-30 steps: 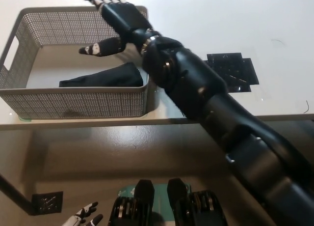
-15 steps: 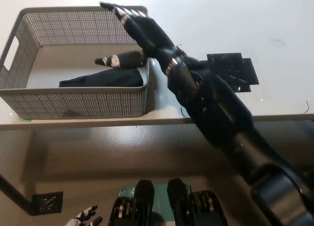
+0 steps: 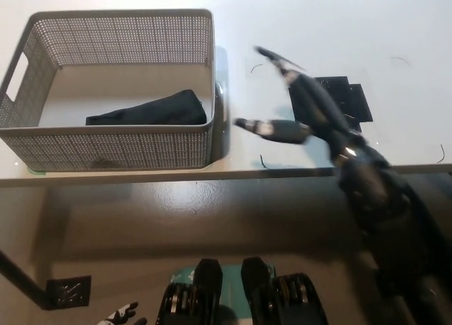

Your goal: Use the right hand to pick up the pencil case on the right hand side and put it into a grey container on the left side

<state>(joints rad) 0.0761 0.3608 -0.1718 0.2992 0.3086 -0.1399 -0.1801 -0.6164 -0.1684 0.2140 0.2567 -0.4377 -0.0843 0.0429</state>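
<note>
one pencil case (image 3: 150, 109) in grey container (image 3: 113, 148) | right hand (image 3: 300, 106) blurred, empty

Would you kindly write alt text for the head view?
A black pencil case lies inside a grey perforated container on a white table. The black right hand, open and empty, hangs beside it; the white left hand rests at lower left.

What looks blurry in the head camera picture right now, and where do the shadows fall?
Head view: the black right hand is smeared by motion blur, fingers apart, while the grey container and the dark pencil case inside it look sharp. The container casts a soft shadow to its right on the white table. The white left hand barely shows at the bottom edge.
</note>
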